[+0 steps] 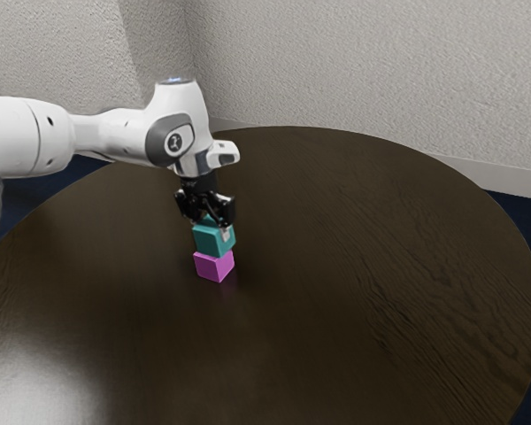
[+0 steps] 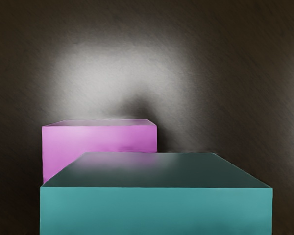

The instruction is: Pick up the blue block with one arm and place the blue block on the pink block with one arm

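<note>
1. The gripper [image 1: 211, 220] points down, its jaws clamped on the blue block [image 1: 214, 238] — teal in hue.
2. That block is above but not yet lined up with the pink block [image 1: 213, 266] — seemingly touching it.
3. Both are above the dark round table [image 1: 380, 266].

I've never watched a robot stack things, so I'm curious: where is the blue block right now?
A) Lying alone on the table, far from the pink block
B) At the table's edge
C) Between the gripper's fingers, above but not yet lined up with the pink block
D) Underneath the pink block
C: the gripper clasps the blue block from two sides, above but not yet lined up with the pink block, at or just above its top.
</note>
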Motion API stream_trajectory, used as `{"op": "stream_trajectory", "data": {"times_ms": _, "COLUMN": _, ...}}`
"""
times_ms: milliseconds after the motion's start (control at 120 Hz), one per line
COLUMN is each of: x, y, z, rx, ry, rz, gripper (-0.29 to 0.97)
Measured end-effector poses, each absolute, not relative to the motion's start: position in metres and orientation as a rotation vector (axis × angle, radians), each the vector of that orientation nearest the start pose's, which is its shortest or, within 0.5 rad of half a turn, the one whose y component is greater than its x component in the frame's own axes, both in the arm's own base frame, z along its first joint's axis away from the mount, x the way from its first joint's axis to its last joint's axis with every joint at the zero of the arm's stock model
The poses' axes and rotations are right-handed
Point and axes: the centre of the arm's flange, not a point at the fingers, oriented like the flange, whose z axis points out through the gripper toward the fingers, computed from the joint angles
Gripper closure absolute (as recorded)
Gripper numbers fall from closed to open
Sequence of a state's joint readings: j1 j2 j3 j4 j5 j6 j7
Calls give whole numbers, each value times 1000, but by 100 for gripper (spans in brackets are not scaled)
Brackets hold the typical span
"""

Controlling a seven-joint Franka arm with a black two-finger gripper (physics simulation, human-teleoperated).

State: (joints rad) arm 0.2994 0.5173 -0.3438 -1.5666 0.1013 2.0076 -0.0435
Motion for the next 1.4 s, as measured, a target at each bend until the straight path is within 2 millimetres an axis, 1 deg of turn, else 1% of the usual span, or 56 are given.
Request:
{"op": "stream_trajectory", "data": {"times_ms": 133, "x": 682, "y": 9, "z": 351, "rx": -3215, "ry": 17, "rz": 84, "gripper": 35}}
{"op": "stream_trajectory", "data": {"times_ms": 242, "x": 683, "y": 17, "z": 349, "rx": -3213, "ry": 8, "rz": 84, "gripper": 35}}
{"op": "stream_trajectory", "data": {"times_ms": 350, "x": 683, "y": 20, "z": 349, "rx": -3213, "ry": 12, "rz": 82, "gripper": 35}}
{"op": "stream_trajectory", "data": {"times_ms": 417, "x": 683, "y": 23, "z": 348, "rx": -3211, "ry": 9, "rz": 83, "gripper": 35}}
{"op": "stream_trajectory", "data": {"times_ms": 475, "x": 683, "y": 32, "z": 347, "rx": -3205, "ry": -6, "rz": 85, "gripper": 35}}
{"op": "stream_trajectory", "data": {"times_ms": 533, "x": 683, "y": 36, "z": 347, "rx": -3202, "ry": -11, "rz": 84, "gripper": 35}}
{"op": "stream_trajectory", "data": {"times_ms": 850, "x": 686, "y": 39, "z": 345, "rx": -3202, "ry": 2, "rz": 80, "gripper": 35}}
{"op": "stream_trajectory", "data": {"times_ms": 917, "x": 685, "y": 48, "z": 345, "rx": -3195, "ry": -15, "rz": 80, "gripper": 35}}
{"op": "stream_trajectory", "data": {"times_ms": 1050, "x": 685, "y": 55, "z": 344, "rx": -3191, "ry": -23, "rz": 81, "gripper": 35}}
{"op": "stream_trajectory", "data": {"times_ms": 1217, "x": 687, "y": 49, "z": 347, "rx": -3193, "ry": -3, "rz": 71, "gripper": 35}}
{"op": "stream_trajectory", "data": {"times_ms": 1400, "x": 688, "y": 33, "z": 347, "rx": -3196, "ry": 38, "rz": 71, "gripper": 35}}
